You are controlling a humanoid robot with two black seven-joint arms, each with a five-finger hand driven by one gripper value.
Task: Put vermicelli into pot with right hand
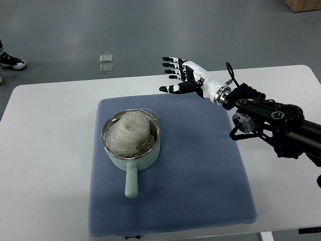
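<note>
A pale green pot (131,149) with a short handle pointing toward me sits on the left part of a blue mat (200,165). A nest of white vermicelli (128,131) lies inside the pot. My right hand (175,75) hovers over the far edge of the mat, up and to the right of the pot. Its fingers are spread and hold nothing. The black right arm (271,118) comes in from the right edge.
The mat lies on a white table (45,150). A small clear object (106,63) lies on the grey floor beyond the table. A person's shoe (10,61) shows at the far left edge.
</note>
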